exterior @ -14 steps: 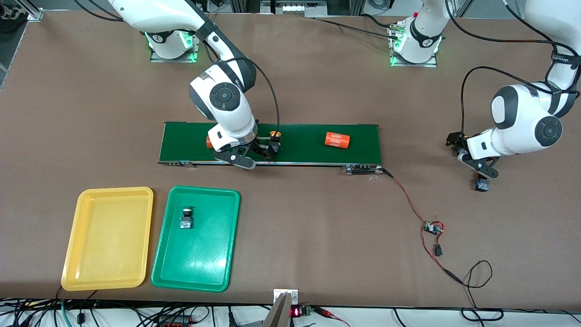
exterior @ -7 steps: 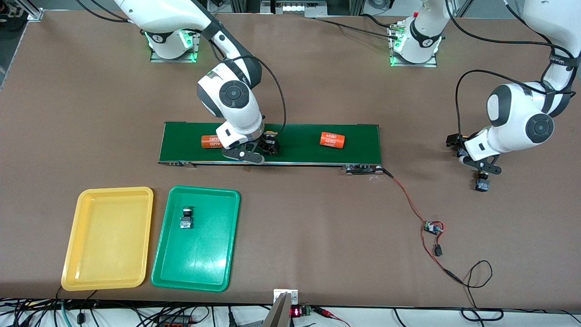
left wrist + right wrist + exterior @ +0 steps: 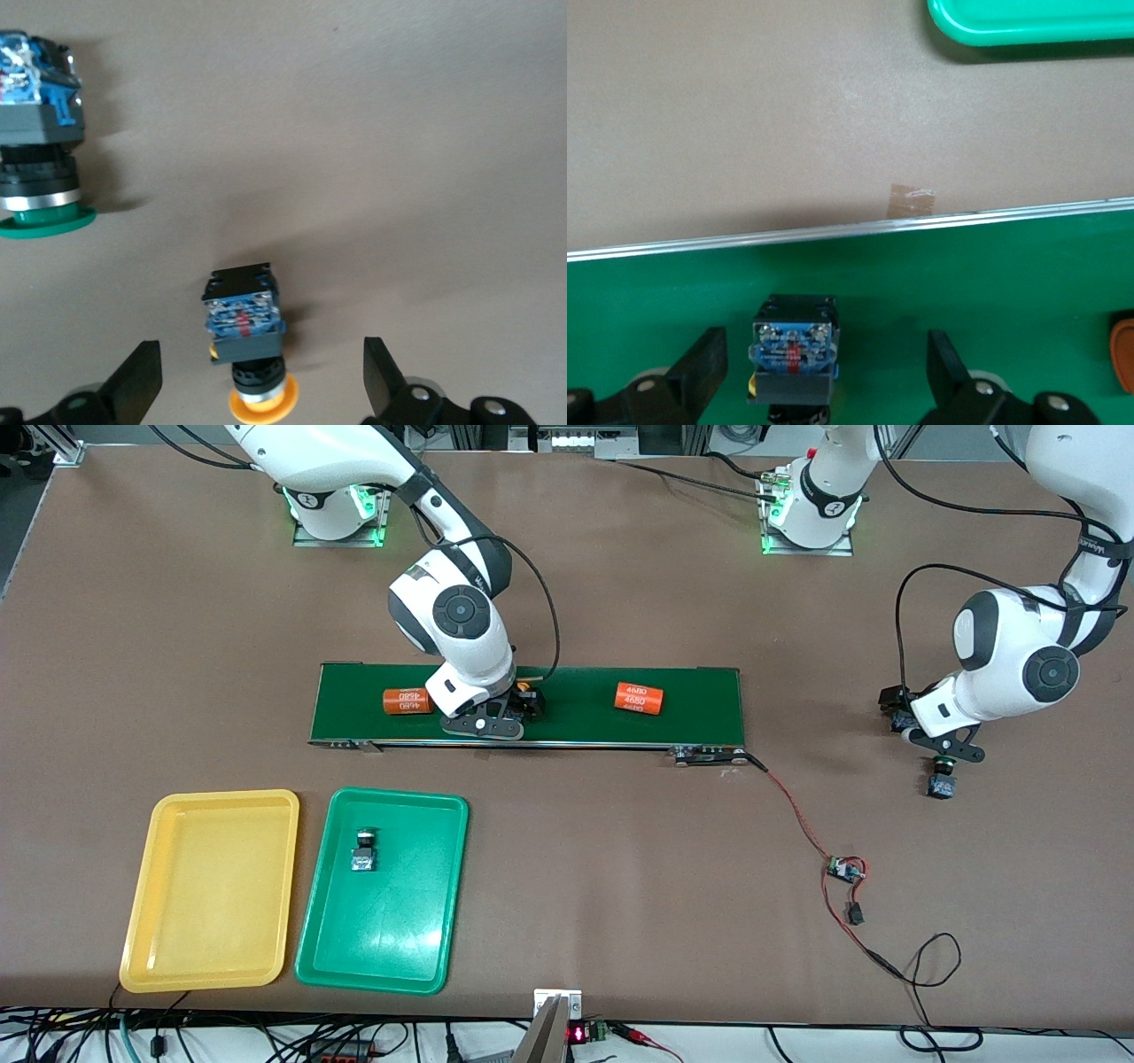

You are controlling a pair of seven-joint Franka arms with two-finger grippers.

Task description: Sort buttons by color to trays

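Over the last second the right gripper (image 3: 498, 713) has slid along the dark-green conveyor belt (image 3: 691, 708) toward the left arm's end and dropped lower, so that it now straddles a yellow-capped button (image 3: 792, 352) lying on the belt; its fingers are spread wide on either side of the body and not yet touching it. The two orange cylinders (image 3: 407, 701) have drifted toward the right arm's end, so the belt appears to be running. The left gripper (image 3: 941, 747) has shifted only slightly, and hangs spread over a second yellow-capped button (image 3: 244, 341) on the bare worktop (image 3: 620, 886) at the left arm's end, with a green-capped button (image 3: 40, 150) just beside it. Judgement: both arms are posed for a pick, neither has closed. The belt button lies on its side, long axis across the belt, terminal block toward the front camera and cap toward the bases. The left arm's yellow button also lies on its side, cap toward the wrist camera. One green-capped button (image 3: 364, 850) already lies in the green tray (image 3: 390, 957); the yellow tray (image 3: 213, 957) holds nothing yet.
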